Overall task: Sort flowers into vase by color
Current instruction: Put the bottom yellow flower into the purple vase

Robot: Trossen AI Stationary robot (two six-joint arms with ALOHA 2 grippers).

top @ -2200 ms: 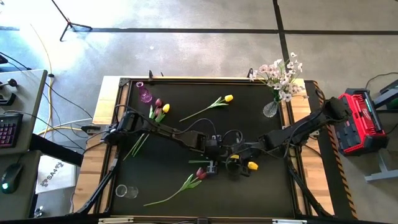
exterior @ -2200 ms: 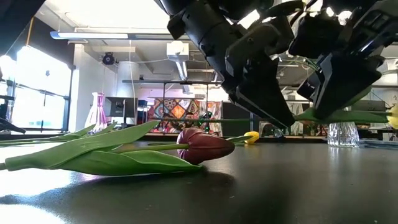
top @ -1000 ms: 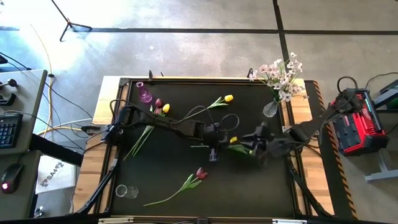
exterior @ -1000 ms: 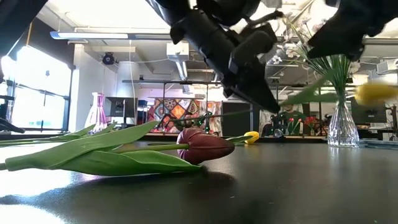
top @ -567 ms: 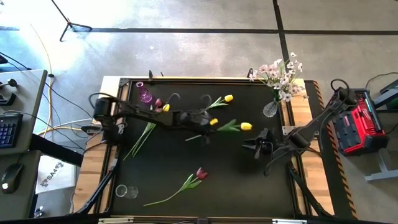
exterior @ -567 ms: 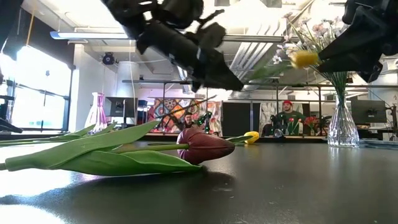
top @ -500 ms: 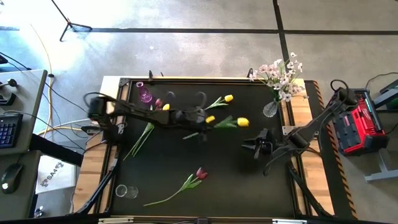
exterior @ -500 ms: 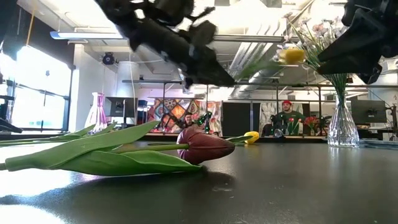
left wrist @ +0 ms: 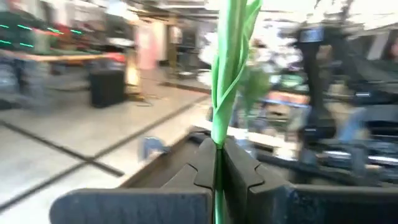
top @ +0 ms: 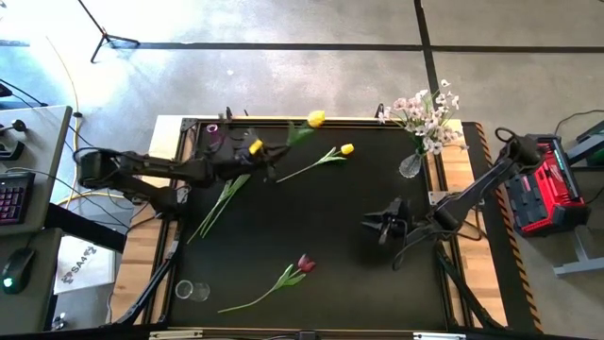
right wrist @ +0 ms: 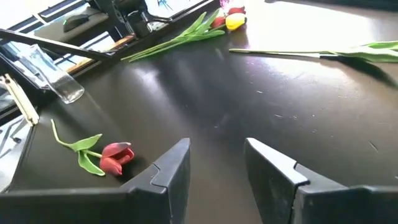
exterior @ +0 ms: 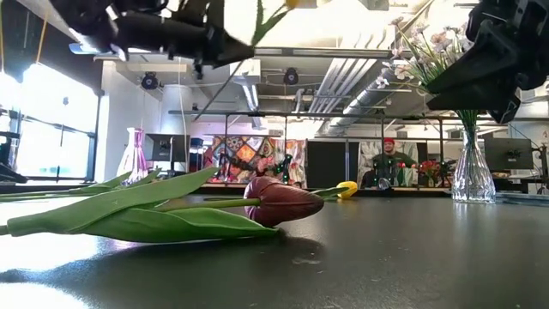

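Note:
My left gripper (top: 272, 156) is shut on a yellow tulip (top: 316, 118), high over the table's far left part, near a purple vase (top: 215, 132). My right gripper (top: 382, 227) hangs open right of the middle, with nothing between its fingers (right wrist: 168, 171). A second yellow tulip (top: 345, 149) lies flat at the back. A dark red tulip (top: 305, 263) lies flat near the front. Pale pink-white blossoms (top: 425, 109) stand in a clear vase (top: 410, 166) at the far right. More green stems (top: 215, 206) lie on the table at the left. My left gripper pinches the yellow tulip's green stem (left wrist: 217, 146) between its two fingers, well below the head. The fingers point level, coming from the table's left. The tulip is lifted clear and slants up past the fingertips, its head (exterior: 292, 3) highest, over the far edge.
A clear glass vase (top: 192, 290) stands upright at the near left corner. The black tabletop (top: 377, 293) has bare room near its front right. A red case (top: 543, 184) sits off the table's right edge. A person (exterior: 395, 159) stands in the room behind.
My left gripper, shut on the yellow tulip, has swung from the table's middle toward its far left and risen, tipping up to level. The tulip went with it, clear of the table, its head now over the far edge. My right gripper has sunk a little and stays open.

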